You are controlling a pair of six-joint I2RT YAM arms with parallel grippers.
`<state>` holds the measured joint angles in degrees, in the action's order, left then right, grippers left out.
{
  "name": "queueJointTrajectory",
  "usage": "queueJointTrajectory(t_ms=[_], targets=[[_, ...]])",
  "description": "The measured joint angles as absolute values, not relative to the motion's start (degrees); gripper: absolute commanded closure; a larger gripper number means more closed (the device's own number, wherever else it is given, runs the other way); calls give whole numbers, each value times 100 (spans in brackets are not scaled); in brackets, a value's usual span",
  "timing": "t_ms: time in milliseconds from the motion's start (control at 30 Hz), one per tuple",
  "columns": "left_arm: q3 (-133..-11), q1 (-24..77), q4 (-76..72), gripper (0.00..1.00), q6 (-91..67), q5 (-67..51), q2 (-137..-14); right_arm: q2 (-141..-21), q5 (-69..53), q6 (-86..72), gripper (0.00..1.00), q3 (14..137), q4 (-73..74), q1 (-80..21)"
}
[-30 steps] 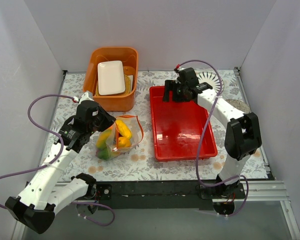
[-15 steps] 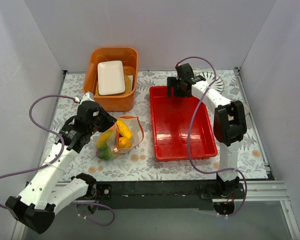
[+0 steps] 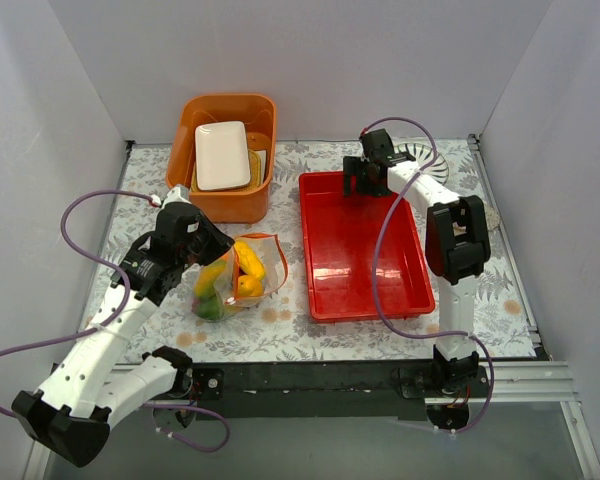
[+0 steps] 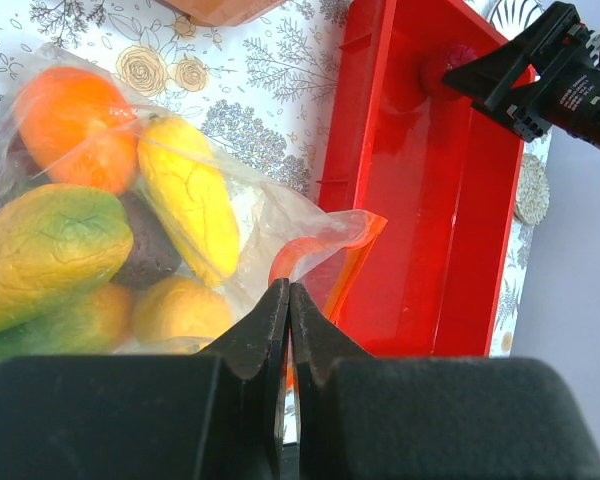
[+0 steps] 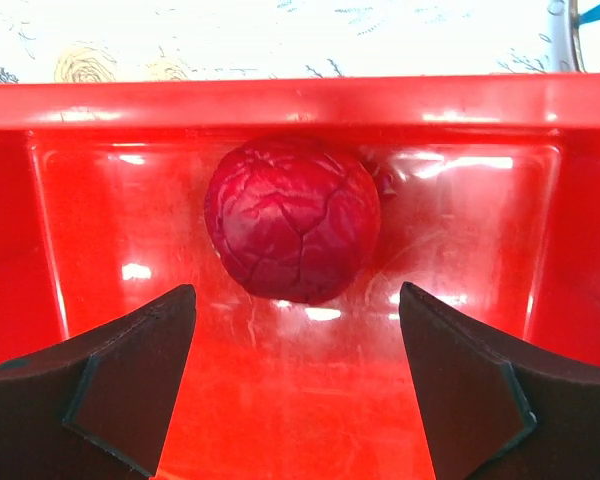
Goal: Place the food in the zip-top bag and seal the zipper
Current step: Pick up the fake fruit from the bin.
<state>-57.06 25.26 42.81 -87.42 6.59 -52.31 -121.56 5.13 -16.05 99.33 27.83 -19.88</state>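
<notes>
Fruit (image 5: 292,220), dark red, likely light, slick: right gripper (image 5: 294,335) is hovering released just short of it; best pinched across its middle. Left gripper (image 4: 288,300) is clenching zipper (image 4: 352,255) of limp bag (image 4: 270,210).

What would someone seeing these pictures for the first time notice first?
The big red tray right of centre, with one dark red fruit at its far end between the right arm's open fingers. Left of it, a clear bag of bright toy fruits, its orange-red strip pinched by the left fingers.
</notes>
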Motion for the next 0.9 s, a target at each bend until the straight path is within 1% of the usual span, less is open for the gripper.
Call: queueJointTrajectory(t_ms=[233,333,367,433,567,600,700,733,800,833,900], targets=[[-5706,2526,4281,99,-8724,633,-5280,-12355,274,-1579,13,9933,2467,-1940],[-5706,2526,4281,99,-8724,600,-5273,-12416,224,-1573,22,9933,2373,-1929],[-5706,2526,4281,99,-8724,598,-5273,-12425,204,-1568,31,9933,2364,-1925],[-5706,2526,4283,99,-8724,591,-5273,-12425,169,-1542,37,9933,2335,-1918],[-5706,2526,4281,99,-8718,558,-5273,-12425,113,-1507,45,9913,2285,-1909],[-5706,2526,4281,100,-8713,550,-5273,-12425,106,-1500,45,9889,2250,-1909],[-5706,2526,4281,100,-8691,532,-5280,-12376,67,-1492,51,9776,2137,-1909],[-5706,2526,4281,100,-8687,528,-5282,-12342,34,-1487,51,9708,2084,-1909],[-5704,2526,4281,100,-8683,513,-5282,-12267,-45,-1481,56,9557,1979,-1909],[-5704,2526,4278,100,-8683,510,-5282,-12213,-104,-1485,57,9437,1905,-1909],[-5675,2526,4248,100,-8685,506,-5271,-12086,-202,-1498,56,9225,1806,-1907]])
